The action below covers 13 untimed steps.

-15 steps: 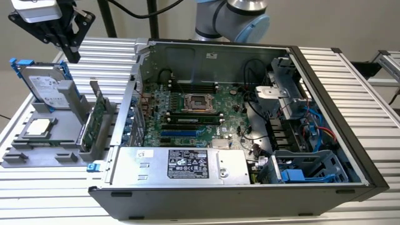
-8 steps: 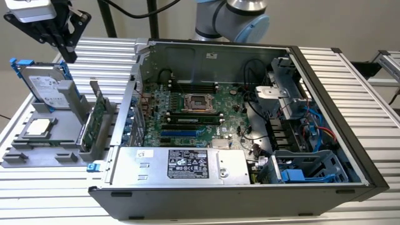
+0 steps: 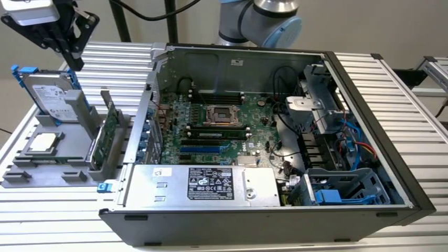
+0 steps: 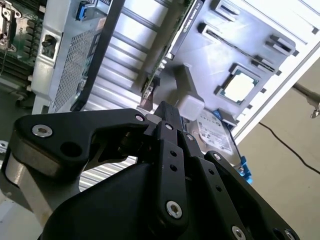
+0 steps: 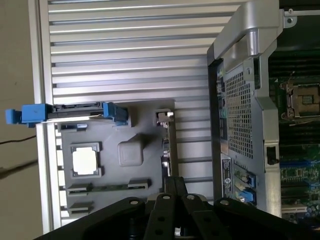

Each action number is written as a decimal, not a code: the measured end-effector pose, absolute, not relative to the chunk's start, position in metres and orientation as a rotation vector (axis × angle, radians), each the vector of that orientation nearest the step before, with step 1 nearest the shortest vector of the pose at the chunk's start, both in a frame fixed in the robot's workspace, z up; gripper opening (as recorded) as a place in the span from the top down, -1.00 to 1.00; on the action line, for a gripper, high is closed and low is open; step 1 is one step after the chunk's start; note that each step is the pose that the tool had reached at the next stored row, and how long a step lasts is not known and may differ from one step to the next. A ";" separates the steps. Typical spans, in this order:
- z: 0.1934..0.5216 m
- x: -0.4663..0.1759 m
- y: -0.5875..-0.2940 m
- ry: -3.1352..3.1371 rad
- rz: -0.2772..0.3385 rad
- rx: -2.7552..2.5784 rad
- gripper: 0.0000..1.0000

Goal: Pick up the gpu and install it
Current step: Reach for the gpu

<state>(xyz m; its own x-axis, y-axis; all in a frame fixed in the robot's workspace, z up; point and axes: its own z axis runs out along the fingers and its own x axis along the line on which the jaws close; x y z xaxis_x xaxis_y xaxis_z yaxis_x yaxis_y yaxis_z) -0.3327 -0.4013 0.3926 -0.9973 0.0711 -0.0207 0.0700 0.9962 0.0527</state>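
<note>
The gpu [image 3: 104, 135] stands on its long edge in a slot of the grey holder [image 3: 42, 176], along the holder's edge nearest the open computer case [image 3: 245, 223]. Its green board is upright, and it appears edge-on in both wrist views [image 5: 168, 150] [image 4: 172, 47]. The holder sits on the slatted table [image 3: 413, 105], at the exterior view's left of the case. It also carries a hard drive [image 3: 51, 97] with blue rails, standing at its far corner, and a square CPU chip [image 3: 43, 142] lying flat. The gripper [image 3: 72, 60] hangs above the holder's far side, well apart from the card. Its fingers look pressed together with nothing between them – though the close angle of the wrist views [image 5: 175, 181] [image 4: 167, 109] makes that less than certain.
</note>
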 end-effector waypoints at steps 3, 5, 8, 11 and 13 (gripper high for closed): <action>0.393 -0.333 -0.402 3.116 0.081 0.110 1.00; 0.393 -0.333 -0.403 3.116 0.082 0.110 1.00; 0.393 -0.333 -0.405 3.116 0.083 0.110 1.00; 0.393 -0.333 -0.407 3.116 0.084 0.110 1.00; 0.393 -0.333 -0.411 3.116 0.086 0.110 1.00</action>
<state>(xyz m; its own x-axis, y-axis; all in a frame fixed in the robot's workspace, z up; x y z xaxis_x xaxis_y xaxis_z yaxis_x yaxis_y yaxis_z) -0.3333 -0.4108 0.3926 -0.9973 0.0711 -0.0205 0.0699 0.9960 0.0561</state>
